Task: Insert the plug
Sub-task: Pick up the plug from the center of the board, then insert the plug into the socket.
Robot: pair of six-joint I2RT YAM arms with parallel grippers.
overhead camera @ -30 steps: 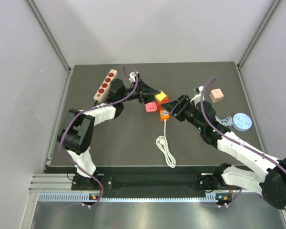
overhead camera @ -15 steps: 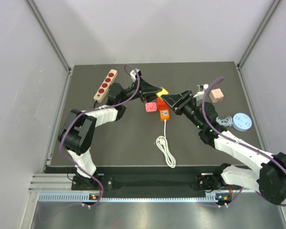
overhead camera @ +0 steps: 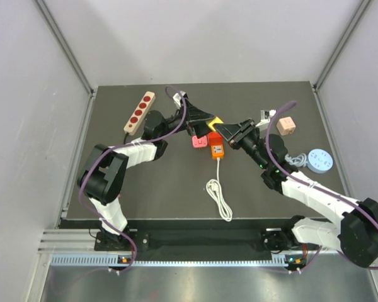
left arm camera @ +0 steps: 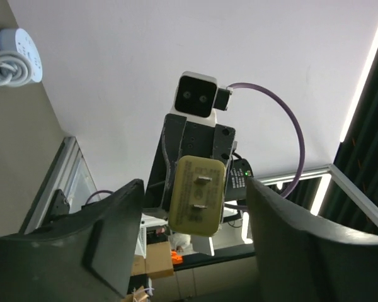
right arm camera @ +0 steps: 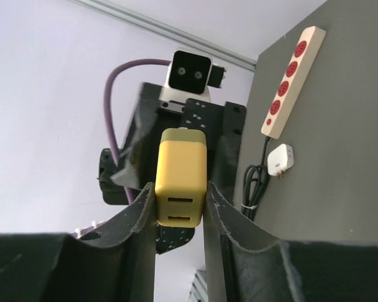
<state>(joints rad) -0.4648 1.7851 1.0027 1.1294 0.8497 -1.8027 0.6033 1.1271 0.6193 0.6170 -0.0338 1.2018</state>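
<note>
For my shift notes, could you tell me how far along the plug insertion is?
Done: the yellow plug is lifted off the table. In hand: the right hand clamps it, with the left hand open around it. Left: bringing it to a socket, probably the orange power strip, and pushing its prongs in.

- The left gripper [overhead camera: 206, 124] and right gripper [overhead camera: 223, 130] stand tip to tip over the far end of the orange power strip [overhead camera: 217, 148], crowding it from above.
- The yellow adapter [overhead camera: 215, 121], pinched by the right gripper, has a gap on either side inside the left fingers [left arm camera: 113, 239].
- A pink block [overhead camera: 200, 142] sits just beside the strip's left side.
- The white cable [overhead camera: 220, 198] runs nearward, with bare mat [overhead camera: 157, 189] on both sides.
- The beige power strip [overhead camera: 138, 112] and peach cube [overhead camera: 286, 125] lie well apart.
</note>
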